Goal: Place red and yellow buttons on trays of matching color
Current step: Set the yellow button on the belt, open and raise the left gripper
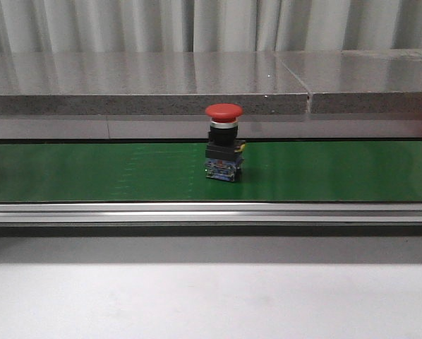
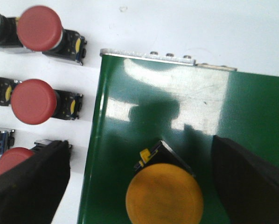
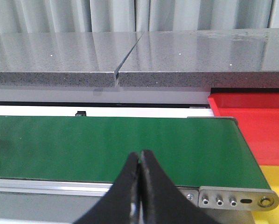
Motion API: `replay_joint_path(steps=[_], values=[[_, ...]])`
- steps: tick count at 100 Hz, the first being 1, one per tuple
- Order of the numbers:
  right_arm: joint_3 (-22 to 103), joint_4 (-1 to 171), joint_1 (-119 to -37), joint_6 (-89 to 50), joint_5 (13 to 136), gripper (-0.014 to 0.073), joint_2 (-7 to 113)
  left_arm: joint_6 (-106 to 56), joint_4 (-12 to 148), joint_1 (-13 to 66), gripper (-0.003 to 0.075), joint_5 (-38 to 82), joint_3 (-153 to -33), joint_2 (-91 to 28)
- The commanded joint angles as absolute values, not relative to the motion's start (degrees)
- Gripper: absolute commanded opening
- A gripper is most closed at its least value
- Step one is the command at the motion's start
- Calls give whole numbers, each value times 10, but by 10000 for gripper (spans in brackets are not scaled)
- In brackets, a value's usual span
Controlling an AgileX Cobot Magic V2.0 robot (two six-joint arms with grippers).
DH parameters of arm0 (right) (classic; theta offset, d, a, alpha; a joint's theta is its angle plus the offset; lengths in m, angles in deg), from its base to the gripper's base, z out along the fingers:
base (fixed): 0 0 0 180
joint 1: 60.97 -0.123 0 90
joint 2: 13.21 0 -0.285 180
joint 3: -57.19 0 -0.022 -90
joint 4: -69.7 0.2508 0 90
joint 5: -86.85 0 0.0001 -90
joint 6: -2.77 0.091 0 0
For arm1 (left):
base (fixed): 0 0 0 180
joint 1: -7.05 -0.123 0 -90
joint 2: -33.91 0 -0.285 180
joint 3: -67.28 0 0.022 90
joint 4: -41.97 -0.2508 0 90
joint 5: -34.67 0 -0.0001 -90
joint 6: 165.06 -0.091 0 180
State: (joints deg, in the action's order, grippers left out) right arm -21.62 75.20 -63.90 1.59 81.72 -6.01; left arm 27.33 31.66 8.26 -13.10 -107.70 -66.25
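Left gripper (image 2: 139, 186) slants down over the green belt (image 2: 251, 107), jaws spread wide either side of a yellow button (image 2: 164, 196) at lower centre, not touching it; right gripper (image 3: 140, 186) sits level above the belt, fingers pressed together, holding nothing; a red button (image 1: 224, 141) stands upright mid-belt in the front view.

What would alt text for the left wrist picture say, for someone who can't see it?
A yellow button sits on a green belt between the two black fingers of the open left claw, which do not touch it. Beside the belt, on a white surface, three red buttons lie in a row.
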Motion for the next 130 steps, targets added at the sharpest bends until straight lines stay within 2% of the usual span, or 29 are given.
replay_joint_path(steps=[1, 38, 64, 104, 116, 130], values=[[-207, 747, -638, 15, 865, -67, -71, 274, 311, 98, 596, -100, -1097, -611], [-207, 747, -638, 15, 865, -67, -71, 275, 311, 148, 588, -50, -1058, -463], [-207, 747, -638, 15, 865, -67, -71, 280, 311, 148, 585, 11, -940, -308], [-207, 747, -638, 15, 865, -67, -71, 295, 307, 148, 581, 24, -763, -68], [-207, 747, -638, 15, 865, -67, -71, 295, 307, 148, 506, 24, -724, -5], [-207, 747, -638, 15, 865, -67, -71, 295, 307, 148, 309, 24, -697, 50]])
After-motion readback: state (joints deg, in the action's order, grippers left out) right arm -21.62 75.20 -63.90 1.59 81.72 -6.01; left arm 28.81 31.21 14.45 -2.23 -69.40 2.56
